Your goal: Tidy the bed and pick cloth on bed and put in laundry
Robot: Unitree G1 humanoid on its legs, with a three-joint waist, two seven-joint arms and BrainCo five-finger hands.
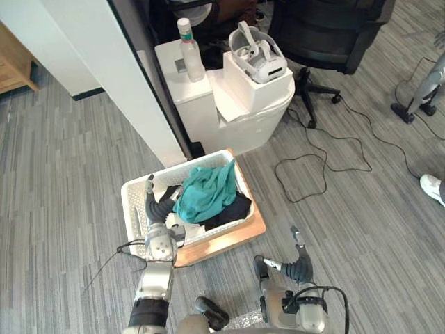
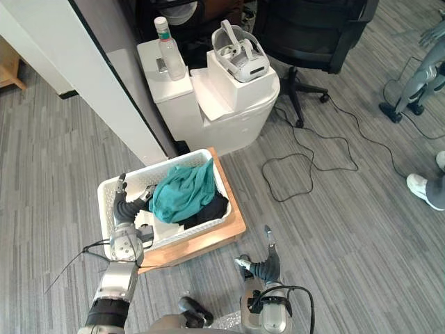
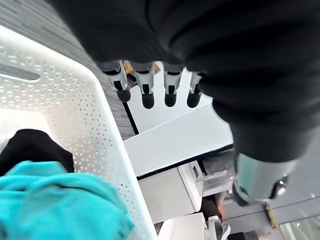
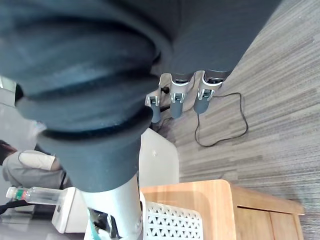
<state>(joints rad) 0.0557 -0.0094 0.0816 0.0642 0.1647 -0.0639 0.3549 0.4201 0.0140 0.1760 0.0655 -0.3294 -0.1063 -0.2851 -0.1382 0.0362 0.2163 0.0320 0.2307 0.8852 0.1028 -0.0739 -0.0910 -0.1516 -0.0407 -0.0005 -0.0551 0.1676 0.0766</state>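
Note:
A white perforated laundry basket (image 1: 132, 202) sits on a wooden nightstand. A teal cloth (image 1: 208, 191) lies heaped in it over a black cloth (image 1: 235, 209). My left hand (image 1: 160, 212) hovers over the basket's left part, just left of the teal cloth, open and holding nothing. In the left wrist view its straight fingers (image 3: 147, 92) point past the basket wall (image 3: 100, 115), with the teal cloth (image 3: 55, 205) below. My right hand (image 1: 300, 263) hangs open above the floor to the right of the nightstand, its fingers (image 4: 175, 97) bare.
Behind the basket stand a white cabinet (image 1: 184, 83) with a bottle (image 1: 190, 49) and a white box carrying a headset (image 1: 257, 56). A white wall panel (image 1: 104, 69) runs along the left. An office chair (image 1: 327, 35), a floor cable (image 1: 313, 174) and a person's shoe (image 1: 432, 186) lie to the right.

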